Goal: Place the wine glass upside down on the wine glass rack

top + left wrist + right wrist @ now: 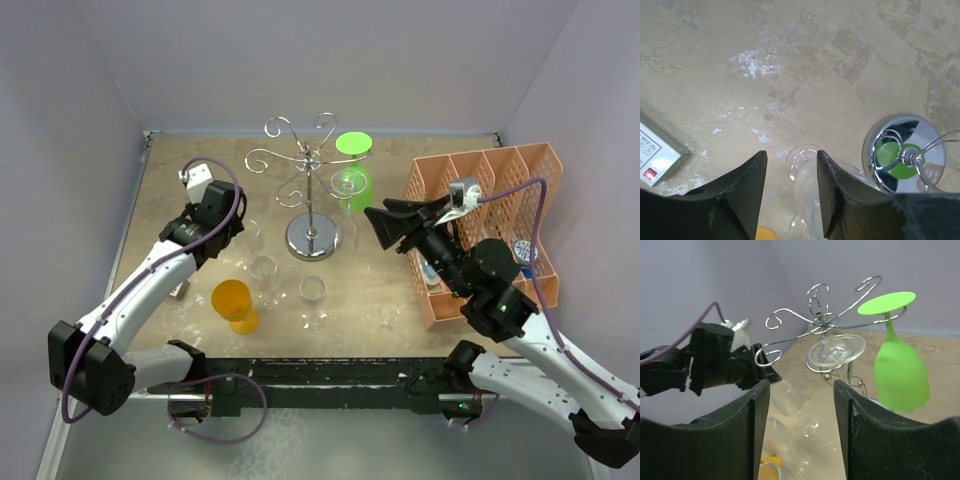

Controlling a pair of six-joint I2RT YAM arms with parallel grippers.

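Nothing legible — the label on the white box [659, 156] looks too blurred.

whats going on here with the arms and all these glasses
The left fingers are open, near a clear wine glass on the table, not yet gripping it. The right fingers are open and empty, facing the wine glass rack, where a green wine glass and a second clear glass hang upside down.

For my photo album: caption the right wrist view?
Open right gripper faces the wine glass rack, green glass hanging upside down.
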